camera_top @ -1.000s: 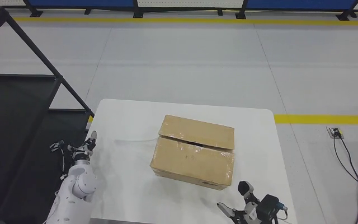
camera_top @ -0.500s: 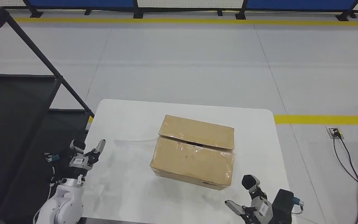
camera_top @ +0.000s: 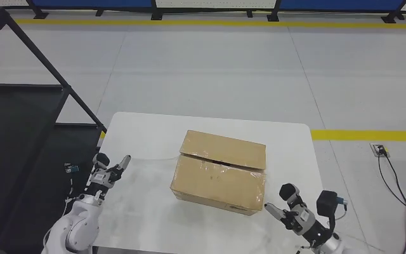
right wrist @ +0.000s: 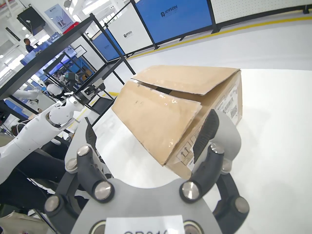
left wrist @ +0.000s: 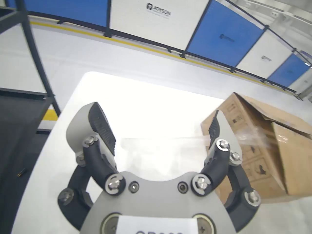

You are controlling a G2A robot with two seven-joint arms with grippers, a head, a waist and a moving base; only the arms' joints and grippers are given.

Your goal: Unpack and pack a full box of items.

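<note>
- Left gripper [camera_top: 114, 160]: fingers apart, empty. It had advanced over the table [camera_top: 146, 130] edge.
- Right gripper [camera_top: 279, 199]: fingers apart, empty. It had drawn nearer.
- Box [camera_top: 221, 171]: ahead of both grippers, nearer the right one. It was unmoved with flaps down, so unpacking was judged not yet begun.

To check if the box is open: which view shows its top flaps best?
Right wrist view: the box is near, the gap between its flaps plain. Top view shows it whole, from farther off; left wrist view, one end.
</note>
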